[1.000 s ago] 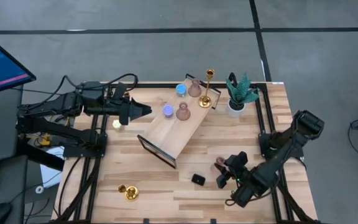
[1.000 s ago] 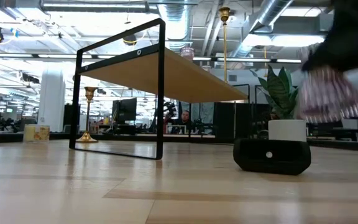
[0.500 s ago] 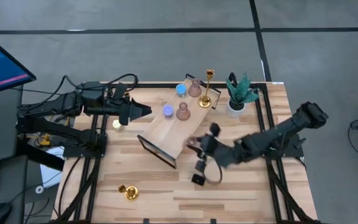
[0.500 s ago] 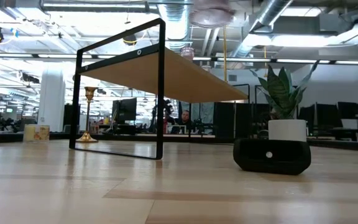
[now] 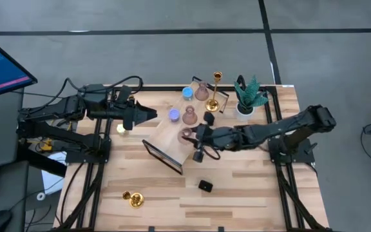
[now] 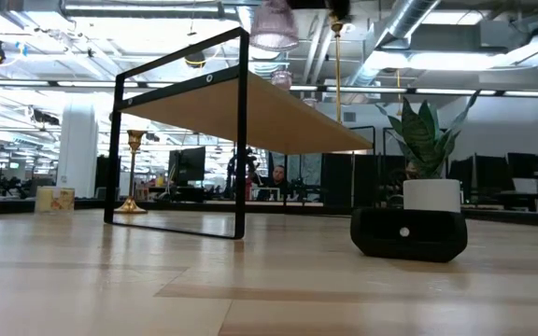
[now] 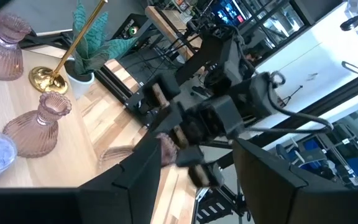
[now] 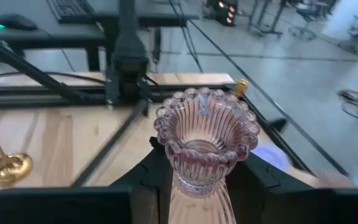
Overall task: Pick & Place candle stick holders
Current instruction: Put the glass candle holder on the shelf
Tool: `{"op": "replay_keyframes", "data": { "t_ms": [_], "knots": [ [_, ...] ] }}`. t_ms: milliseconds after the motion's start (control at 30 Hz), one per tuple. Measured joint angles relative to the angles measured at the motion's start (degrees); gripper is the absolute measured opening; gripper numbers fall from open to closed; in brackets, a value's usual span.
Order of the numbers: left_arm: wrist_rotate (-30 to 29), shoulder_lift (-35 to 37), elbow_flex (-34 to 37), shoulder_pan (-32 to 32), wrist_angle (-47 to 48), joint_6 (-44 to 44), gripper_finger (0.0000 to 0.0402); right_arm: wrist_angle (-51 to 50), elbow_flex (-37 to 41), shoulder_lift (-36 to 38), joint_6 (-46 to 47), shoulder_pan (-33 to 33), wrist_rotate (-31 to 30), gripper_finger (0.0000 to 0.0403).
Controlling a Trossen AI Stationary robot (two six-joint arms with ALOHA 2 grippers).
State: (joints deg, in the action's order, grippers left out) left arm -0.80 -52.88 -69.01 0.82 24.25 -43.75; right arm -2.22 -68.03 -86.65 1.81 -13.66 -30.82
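A raised wooden shelf (image 5: 179, 132) on black legs carries a blue holder (image 5: 187, 93), a violet one (image 5: 173, 115), two dusty-pink ones (image 5: 189, 116) (image 5: 201, 93) and a tall gold one (image 5: 215, 96). My right gripper (image 5: 192, 137) is shut on a third pink holder (image 5: 186, 135), which hangs over the shelf's near part and shows high up in the low view (image 6: 276, 25). My left gripper (image 5: 152, 115) waits open at the shelf's left, holding nothing. A gold holder (image 5: 133, 199) stands upright near the front left. A small yellow one (image 5: 120, 129) sits under the left arm. My right gripper pinches the pink holder between its two fingers (image 8: 151, 180), on the ribbed neck (image 8: 197, 182) just under the scalloped rim. The fingers come nearly level from the table's right. The holder stays upright, mouth up, lifted clear above the shelf.
A green plant in a white pot (image 5: 245, 98) stands at the far right, beside the gold holder. A small black block (image 5: 205, 185) lies on the table, nearer the front than the shelf. The shelf's black end frame (image 5: 161, 156) faces the front left.
My right gripper has swung from beside the black block toward the table's far left and risen, rolling its wrist. It has stayed shut on the pink holder. The holder has gone from low over the table to above the shelf's near part.
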Motion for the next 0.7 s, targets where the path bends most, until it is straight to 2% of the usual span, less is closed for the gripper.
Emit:
{"op": "replay_keyframes", "data": {
  "t_ms": [167, 267, 700],
  "knots": [
    [0.0, 0.0, 0.0, 0.0, -0.5, -0.2, 0.0199, 9.6, -0.2, -4.4, -2.8, 2.2, 5.6, 0.0102],
    [0.0, 0.0, 0.0, 0.0, -1.0, -0.2, 0.0199, 10.8, -0.3, -7.4, -2.8, 2.9, 5.6, 0.0102],
    [0.0, 2.4, 0.0, 0.0, -1.8, -0.6, 0.0199, 7.5, -9.1, -16.9, -5.0, 4.2, 11.5, 0.0102]
  ]
}}
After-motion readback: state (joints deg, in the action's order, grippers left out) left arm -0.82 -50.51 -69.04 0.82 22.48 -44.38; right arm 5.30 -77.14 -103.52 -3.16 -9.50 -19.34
